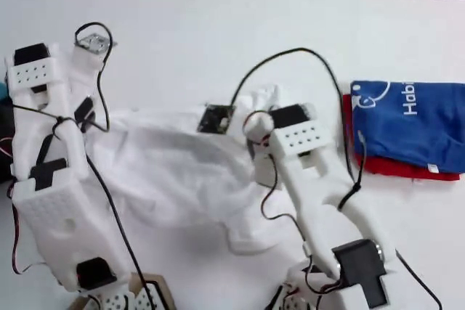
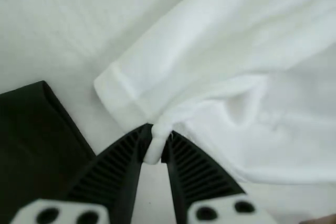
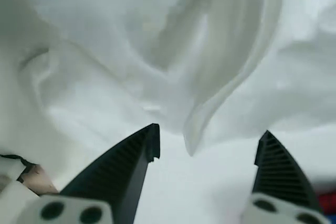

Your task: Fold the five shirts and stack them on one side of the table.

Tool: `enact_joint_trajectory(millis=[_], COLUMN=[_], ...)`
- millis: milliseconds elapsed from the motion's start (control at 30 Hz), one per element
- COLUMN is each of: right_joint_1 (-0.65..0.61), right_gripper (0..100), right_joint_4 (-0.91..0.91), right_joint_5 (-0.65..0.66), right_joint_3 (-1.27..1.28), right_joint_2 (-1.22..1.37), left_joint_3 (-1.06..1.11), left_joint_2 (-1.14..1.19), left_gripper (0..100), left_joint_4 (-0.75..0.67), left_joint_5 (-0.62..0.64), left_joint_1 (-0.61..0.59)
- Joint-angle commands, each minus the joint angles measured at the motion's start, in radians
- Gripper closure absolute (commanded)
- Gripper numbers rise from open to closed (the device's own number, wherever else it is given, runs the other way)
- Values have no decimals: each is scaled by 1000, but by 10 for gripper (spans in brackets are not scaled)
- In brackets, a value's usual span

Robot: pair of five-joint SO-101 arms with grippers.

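Note:
A white shirt lies crumpled across the middle of the table. In the left wrist view my left gripper is shut on a pinch of the white shirt's edge, close to a hemmed sleeve end. My right gripper stands open just above a raised fold of the white shirt, with nothing between its fingers. A folded blue shirt rests on a folded red shirt at the table's right side.
The left arm stands along the left edge and the right arm rises from the front centre, with black cables looping over the cloth. A dark flat object lies beside the left gripper. The far half of the table is bare.

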Motion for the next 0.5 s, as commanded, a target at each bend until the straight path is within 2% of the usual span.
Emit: enact_joint_trajectory(millis=[0, 167, 467], right_joint_1=[59, 54, 10], right_gripper=[707, 707, 718], right_joint_4=[-27, -68, -79], right_joint_5=[41, 37, 34], right_joint_3=[-5, -8, -64], right_joint_2=[54, 142, 153], left_joint_3=[-2, -2, -2], left_joint_2=[-74, -74, -74], left_gripper=[974, 974, 974], left_joint_4=[-6, -6, -8], left_joint_5=[-5, -5, -5], left_joint_1=[-5, -5, -3])
